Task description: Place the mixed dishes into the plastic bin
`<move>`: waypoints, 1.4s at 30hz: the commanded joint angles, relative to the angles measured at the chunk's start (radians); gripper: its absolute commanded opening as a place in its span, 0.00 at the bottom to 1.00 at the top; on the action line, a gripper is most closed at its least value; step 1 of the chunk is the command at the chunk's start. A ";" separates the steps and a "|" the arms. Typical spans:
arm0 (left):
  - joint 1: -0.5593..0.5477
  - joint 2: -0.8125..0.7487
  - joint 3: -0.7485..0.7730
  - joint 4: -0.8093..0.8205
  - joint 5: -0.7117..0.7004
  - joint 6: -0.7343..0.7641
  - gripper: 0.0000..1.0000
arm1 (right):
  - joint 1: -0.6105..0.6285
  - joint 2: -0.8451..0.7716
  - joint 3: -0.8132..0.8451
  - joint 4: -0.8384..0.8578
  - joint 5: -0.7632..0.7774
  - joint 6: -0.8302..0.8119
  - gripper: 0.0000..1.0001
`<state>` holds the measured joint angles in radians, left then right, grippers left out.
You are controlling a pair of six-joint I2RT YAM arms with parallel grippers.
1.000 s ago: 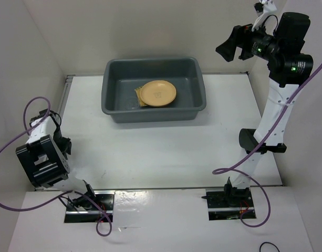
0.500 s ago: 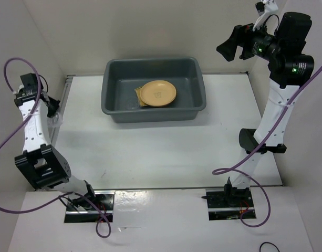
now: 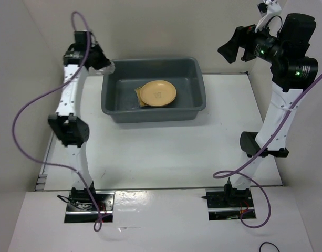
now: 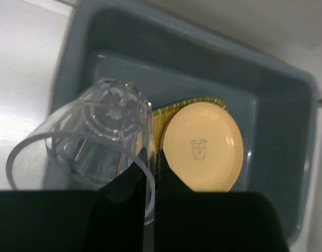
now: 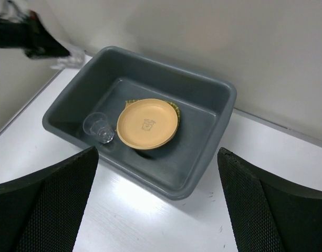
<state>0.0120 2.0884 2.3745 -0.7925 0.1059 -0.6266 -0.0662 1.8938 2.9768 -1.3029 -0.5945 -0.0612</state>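
White table (image 3: 150,149), plastic bin (image 3: 155,116): your left gripper (image 4: 150,160) pinches a clear cup (image 4: 95,139) over its 10 o'clock corner for release; right gripper (image 3: 235,46) spread, empty

My left arm (image 3: 71,100) is stretched up tall, with the left gripper (image 3: 107,65) pinched tight on a clear cup (image 4: 92,136) by its rim. My right arm (image 3: 276,115) is up high too, right gripper (image 3: 235,48) wide open and angled down.
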 commanded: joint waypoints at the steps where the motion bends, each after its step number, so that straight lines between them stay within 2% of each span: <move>1: -0.128 0.221 0.430 -0.349 -0.154 0.129 0.00 | 0.002 -0.068 -0.001 0.007 0.027 -0.005 0.98; 2: -0.167 0.273 0.518 -0.384 -0.187 0.130 0.00 | 0.002 -0.068 -0.012 0.007 0.038 -0.005 0.98; 6: -0.193 0.384 0.577 -0.404 -0.224 0.113 0.00 | 0.002 -0.105 -0.047 0.007 0.047 -0.015 0.98; 20: -0.211 0.526 0.506 -0.422 -0.249 0.103 0.00 | 0.002 -0.133 -0.087 0.007 0.105 -0.025 0.98; 29: -0.190 0.565 0.516 -0.422 -0.226 0.103 0.06 | 0.002 -0.151 -0.133 0.007 0.116 -0.034 0.98; 33: -0.181 0.556 0.568 -0.413 -0.216 0.103 0.21 | 0.002 -0.160 -0.144 0.007 0.116 -0.034 0.98; 36: -0.170 0.544 0.598 -0.402 -0.195 0.094 0.51 | 0.002 -0.160 -0.153 0.007 0.116 -0.034 0.98; 38: -0.161 0.532 0.608 -0.402 -0.195 0.094 0.78 | 0.002 -0.160 -0.162 0.007 0.116 -0.034 0.98; 41: -0.161 0.519 0.653 -0.424 -0.216 0.085 0.91 | 0.002 -0.170 -0.171 0.007 0.116 -0.034 0.98; 42: -0.161 0.495 0.675 -0.424 -0.233 0.071 0.91 | 0.002 -0.170 -0.171 0.007 0.116 -0.034 0.98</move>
<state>-0.1562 2.6534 2.9768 -1.2121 -0.1040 -0.5381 -0.0662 1.7645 2.8117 -1.3029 -0.4839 -0.0883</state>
